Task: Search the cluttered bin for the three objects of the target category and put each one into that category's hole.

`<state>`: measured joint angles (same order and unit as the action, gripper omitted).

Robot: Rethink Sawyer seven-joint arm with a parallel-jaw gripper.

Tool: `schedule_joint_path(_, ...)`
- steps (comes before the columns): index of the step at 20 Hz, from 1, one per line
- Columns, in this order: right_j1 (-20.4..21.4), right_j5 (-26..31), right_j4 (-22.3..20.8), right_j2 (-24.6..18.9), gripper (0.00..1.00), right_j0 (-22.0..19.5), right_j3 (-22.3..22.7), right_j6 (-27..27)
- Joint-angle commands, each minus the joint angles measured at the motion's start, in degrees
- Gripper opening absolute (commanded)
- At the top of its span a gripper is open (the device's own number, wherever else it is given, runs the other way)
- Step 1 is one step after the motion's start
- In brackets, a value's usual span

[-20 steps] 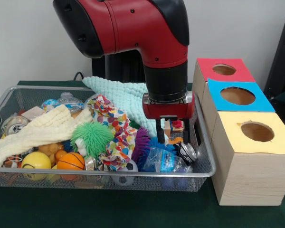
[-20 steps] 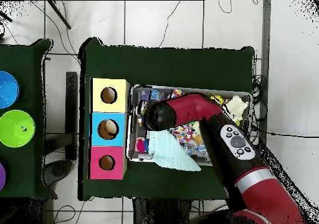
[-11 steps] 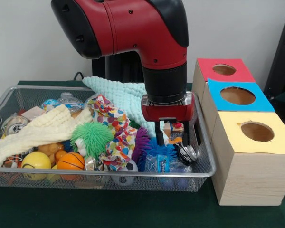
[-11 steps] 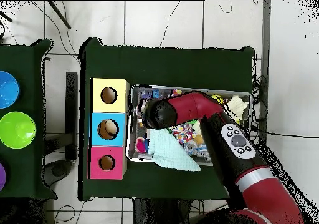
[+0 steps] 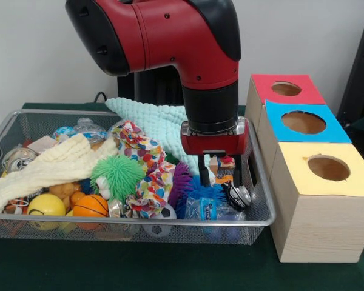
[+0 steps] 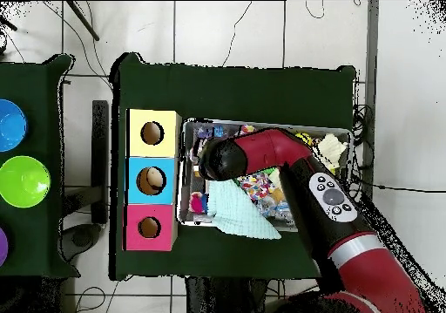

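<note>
Green cloth covers the table under the wire bin (image 5: pixel 0 136), crammed left to right with toys. Gripper (image 5: pixel 221 177) hangs spread and empty above a blue spiky ball and a can. Risk: neighbouring clutter snags fingers. Boxes' holes (image 5: pixel 303 122) sit right.

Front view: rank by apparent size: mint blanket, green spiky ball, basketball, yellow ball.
1. mint blanket, partly hidden by the arm
2. green spiky ball
3-4. basketball and yellow ball: look about alike, not ranked

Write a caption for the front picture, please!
Robot gripper hangs open above toys in a wire basket.
</note>
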<state>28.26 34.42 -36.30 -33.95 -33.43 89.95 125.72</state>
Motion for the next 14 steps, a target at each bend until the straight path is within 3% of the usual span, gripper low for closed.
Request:
schedule_joint_path(1,-1.8,2.9,-6.3,-1.6,1.0,-0.5,-2.9,-18.3)
schedule_joint_path(6,-1.4,2.3,-6.3,-1.2,1.0,-0.3,-2.8,-17.0)
schedule_joint_path(8,-1.7,2.3,-6.0,0.2,1.0,0.6,-3.4,-14.2)
schedule_joint_path(14,-1.9,1.9,-3.6,8.2,1.0,5.2,-4.3,1.7)
